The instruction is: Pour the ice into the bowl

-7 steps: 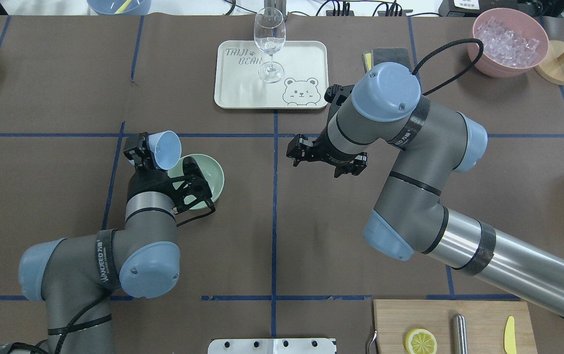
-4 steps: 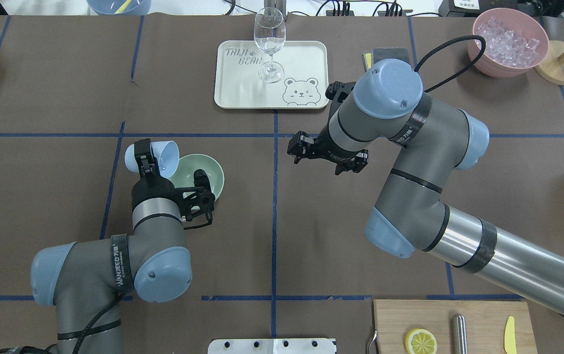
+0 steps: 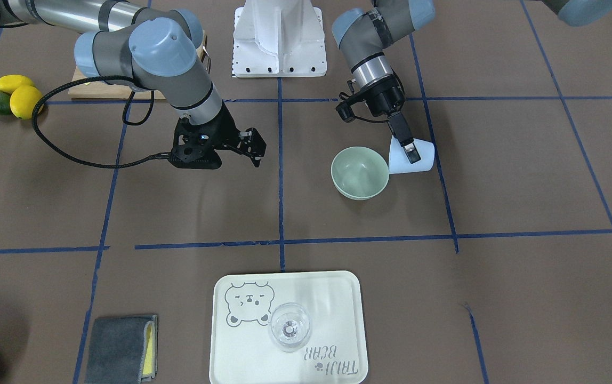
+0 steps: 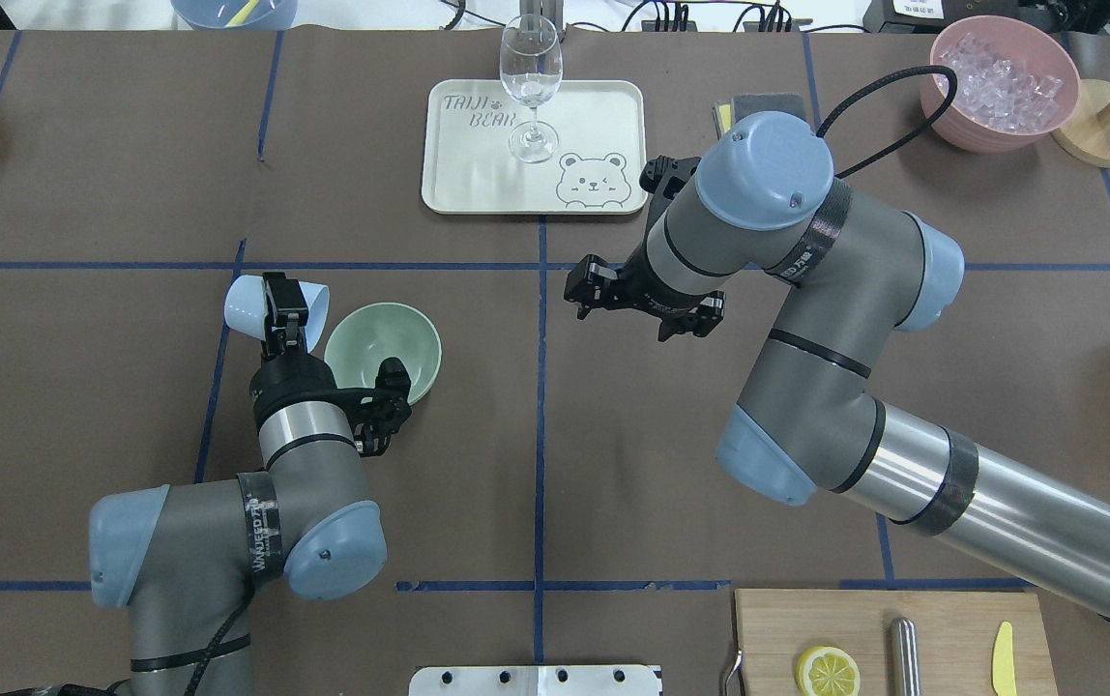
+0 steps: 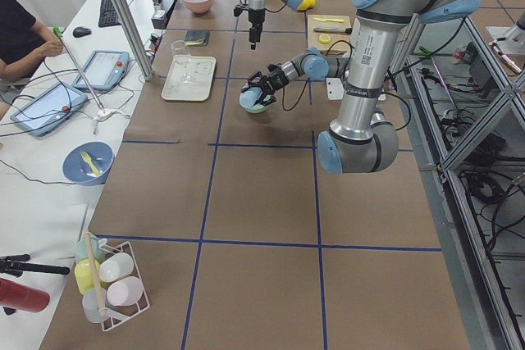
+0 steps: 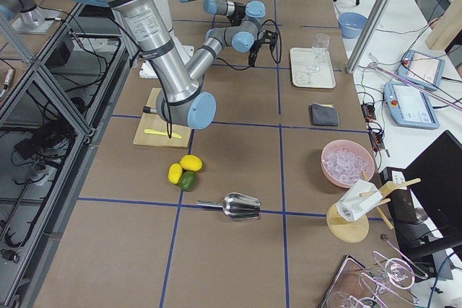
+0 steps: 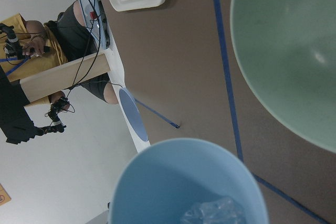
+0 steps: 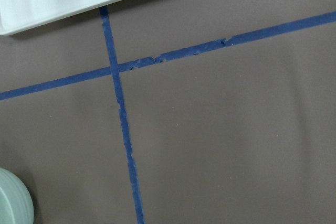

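My left gripper (image 4: 285, 311) is shut on a pale blue cup (image 4: 248, 307), which it holds tipped on its side just left of the sage-green bowl (image 4: 383, 350), mouth toward the bowl. In the left wrist view the cup (image 7: 157, 182) holds a few clear ice cubes (image 7: 212, 213), and the bowl (image 7: 294, 51) lies beyond its rim. In the front view the bowl (image 3: 360, 173) looks empty, with the cup (image 3: 423, 160) beside it. My right gripper (image 4: 582, 286) is open and empty, hovering right of the bowl.
A cream tray (image 4: 478, 184) carrying a wine glass (image 4: 530, 87) sits at the far centre. A pink bowl of ice (image 4: 1000, 82) stands far right. A folded grey cloth (image 3: 119, 346) lies near the tray. A cutting board (image 4: 884, 638) with a lemon slice is near right.
My left gripper has turned the blue cup at the bowl's left side, and has moved only a little. The right arm has hardly moved.
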